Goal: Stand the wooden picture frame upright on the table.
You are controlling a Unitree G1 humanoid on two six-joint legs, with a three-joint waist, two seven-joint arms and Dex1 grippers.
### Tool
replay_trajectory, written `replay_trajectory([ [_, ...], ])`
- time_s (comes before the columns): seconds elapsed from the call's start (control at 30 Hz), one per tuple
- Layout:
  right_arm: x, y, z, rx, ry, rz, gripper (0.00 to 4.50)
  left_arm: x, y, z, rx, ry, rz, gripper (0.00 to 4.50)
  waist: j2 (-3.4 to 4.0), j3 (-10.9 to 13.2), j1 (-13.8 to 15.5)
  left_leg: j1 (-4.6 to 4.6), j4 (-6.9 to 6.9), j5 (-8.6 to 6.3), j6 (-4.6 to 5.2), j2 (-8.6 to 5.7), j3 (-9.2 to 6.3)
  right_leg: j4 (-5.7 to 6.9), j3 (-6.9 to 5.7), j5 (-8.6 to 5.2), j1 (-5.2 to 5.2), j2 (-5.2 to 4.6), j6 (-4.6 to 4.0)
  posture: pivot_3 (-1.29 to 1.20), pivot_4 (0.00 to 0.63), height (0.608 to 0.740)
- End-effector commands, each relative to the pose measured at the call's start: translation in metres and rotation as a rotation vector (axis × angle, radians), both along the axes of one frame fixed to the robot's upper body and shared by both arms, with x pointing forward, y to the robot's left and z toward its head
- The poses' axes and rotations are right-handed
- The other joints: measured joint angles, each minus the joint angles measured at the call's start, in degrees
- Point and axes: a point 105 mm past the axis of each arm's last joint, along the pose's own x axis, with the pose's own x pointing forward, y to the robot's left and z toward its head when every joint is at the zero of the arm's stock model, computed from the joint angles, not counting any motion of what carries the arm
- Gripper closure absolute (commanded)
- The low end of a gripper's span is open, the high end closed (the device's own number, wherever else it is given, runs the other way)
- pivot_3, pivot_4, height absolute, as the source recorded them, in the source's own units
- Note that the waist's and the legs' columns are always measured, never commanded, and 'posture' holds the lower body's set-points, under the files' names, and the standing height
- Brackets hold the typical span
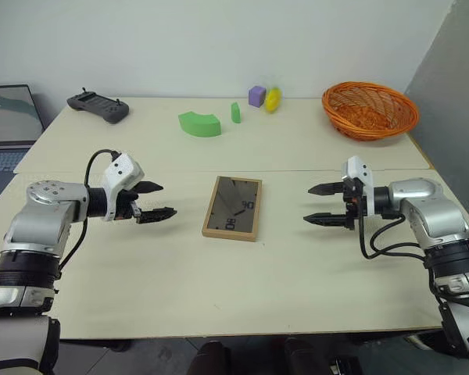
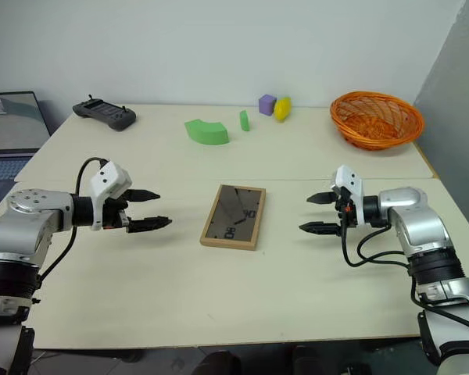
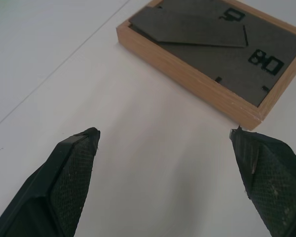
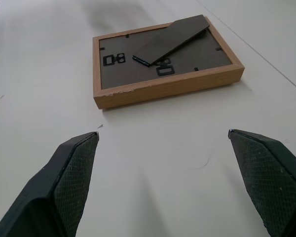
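Both grippers, left (image 1: 155, 201) and right (image 1: 322, 205), gape wide and empty, flanking the wooden picture frame (image 1: 232, 207) lying face-down mid-picture on the table (image 1: 219, 289). Approach stage, I'd say; next, close in and grip its edges.

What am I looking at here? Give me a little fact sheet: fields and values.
picture frame: wooden picture frame lying flat, dark back up, stand not propped
surface: table, cream, seam across it
left gripper: jaws open, beside the frame, not touching
right gripper: jaws open, on the frame's other side, not touching
far side: orange basket, green blocks, black controller
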Motion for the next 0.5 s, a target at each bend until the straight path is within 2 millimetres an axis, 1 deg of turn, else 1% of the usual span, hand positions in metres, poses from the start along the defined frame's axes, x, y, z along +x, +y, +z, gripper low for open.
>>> replay_trajectory([
  [0.03, 0.002, 0.001, 0.012, 0.007, -0.041, 0.010, 0.03, 0.004, 0.001, 0.011, 0.028, -0.049, -0.020, 0.00, 0.00, 0.0, 0.0, 0.00, 0.00, 0.00, 0.00, 0.00, 0.00, 0.00, 0.00, 0.00, 0.00, 0.00, 0.00, 0.00, 0.150, 0.740],
  [0.17, 0.009, 0.003, 0.011, 0.019, -0.070, -0.034, 0.03, 0.013, 0.000, 0.012, 0.003, -0.063, 0.016, 0.00, 0.00, 0.0, 0.0, 0.01, 0.01, 0.00, 0.00, 0.00, 0.00, 0.02, 0.00, 0.00, 0.00, 0.00, 0.00, 0.00, 0.150, 0.740],
  [0.27, 0.015, 0.009, 0.009, 0.020, -0.095, -0.055, 0.03, 0.016, -0.004, 0.008, -0.020, -0.070, 0.021, 0.00, 0.00, 0.0, 0.0, 0.01, 0.02, 0.00, 0.00, 0.00, 0.01, 0.03, 0.02, 0.00, 0.00, -0.01, 0.00, 0.00, 0.150, 0.740],
  [0.3, 0.018, 0.013, 0.007, 0.028, -0.095, -0.070, 0.20, 0.020, -0.006, 0.005, -0.022, -0.082, 0.031, 0.00, 0.00, 0.0, 0.0, 0.00, 0.02, 0.00, 0.00, 0.00, 0.01, 0.04, 0.02, 0.00, -0.02, -0.01, 0.00, 0.00, 0.150, 0.740],
  [0.33, 0.021, 0.016, 0.004, 0.032, -0.093, -0.085, 0.39, 0.023, -0.009, 0.003, -0.024, -0.098, 0.036, 0.18, 0.00, 0.0, 0.0, 0.00, 0.03, 0.00, -0.01, 0.00, 0.01, 0.04, 0.03, 0.00, -0.02, -0.01, 0.00, 0.00, 0.150, 0.740],
  [0.37, 0.024, 0.020, 0.001, 0.027, -0.094, -0.095, 0.46, 0.025, -0.012, 0.001, -0.031, -0.112, 0.033, 0.35, 0.00, 0.0, 0.0, 0.00, 0.04, 0.01, -0.01, 0.00, 0.00, 0.05, 0.03, 0.00, -0.02, -0.01, 0.00, 0.00, 0.150, 0.740],
  [0.4, 0.026, 0.023, -0.003, 0.021, -0.101, -0.106, 0.81, 0.027, -0.014, -0.002, -0.033, -0.117, 0.036, 0.47, 0.00, 0.0, 0.0, 0.01, 0.04, 0.01, -0.01, 0.00, 0.01, 0.06, 0.04, 0.00, -0.02, -0.01, 0.00, 0.00, 0.150, 0.740],
  [0.43, 0.030, 0.026, -0.006, 0.017, -0.105, -0.134, 1.09, 0.029, -0.016, -0.005, -0.035, -0.124, 0.042, 0.75, 0.00, 0.0, 0.0, 0.01, 0.04, 0.01, -0.01, 0.00, 0.01, 0.06, 0.04, 0.01, -0.02, -0.01, 0.00, 0.00, 0.150, 0.740],
  [0.47, 0.034, 0.028, -0.009, 0.016, -0.106, -0.156, 1.26, 0.031, -0.018, -0.007, -0.035, -0.127, 0.046, 0.90, -0.01, 0.0, 0.0, 0.00, 0.05, 0.01, -0.02, 0.00, 0.00, 0.06, 0.03, 0.00, -0.03, -0.01, 0.00, 0.00, 0.150, 0.740],
  [0.5, 0.039, 0.031, -0.013, 0.008, -0.112, -0.187, 1.60, 0.034, -0.020, -0.011, -0.029, -0.131, 0.054, 1.21, 0.00, 0.0, 0.0, -0.01, 0.05, 0.01, -0.02, 0.01, 0.00, 0.06, 0.03, 0.00, -0.03, -0.01, 0.00, 0.00, 0.150, 0.740],
])
